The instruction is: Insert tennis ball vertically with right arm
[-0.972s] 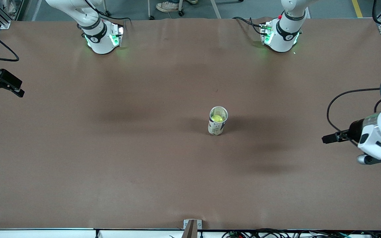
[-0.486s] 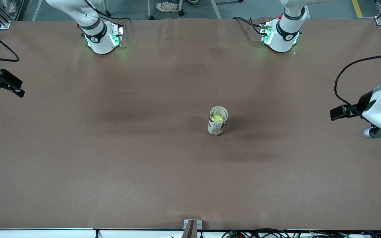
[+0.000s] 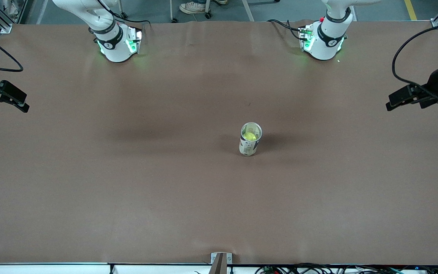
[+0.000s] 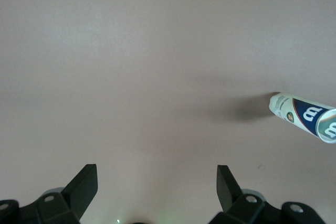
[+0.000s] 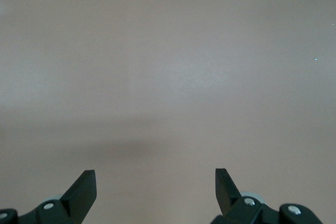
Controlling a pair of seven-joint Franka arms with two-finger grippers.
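A clear tennis ball can (image 3: 248,147) with a white label stands upright near the middle of the brown table. The yellow-green tennis ball (image 3: 249,135) sits inside it, seen through the open top. My right gripper (image 3: 6,102) hangs open and empty over the right arm's end of the table, well away from the can; its wrist view (image 5: 155,182) shows only bare table. My left gripper (image 3: 393,102) is open and empty over the left arm's end of the table. In the left wrist view (image 4: 157,179) the can (image 4: 304,116) shows off to one side.
The two arm bases (image 3: 117,43) (image 3: 323,40) stand at the table's edge farthest from the front camera. A small metal bracket (image 3: 221,262) sits at the nearest edge. The brown table top (image 3: 127,182) holds nothing else.
The left arm has swung its gripper away along its end of the table toward the bases' edge. The right arm, can and ball have not moved.
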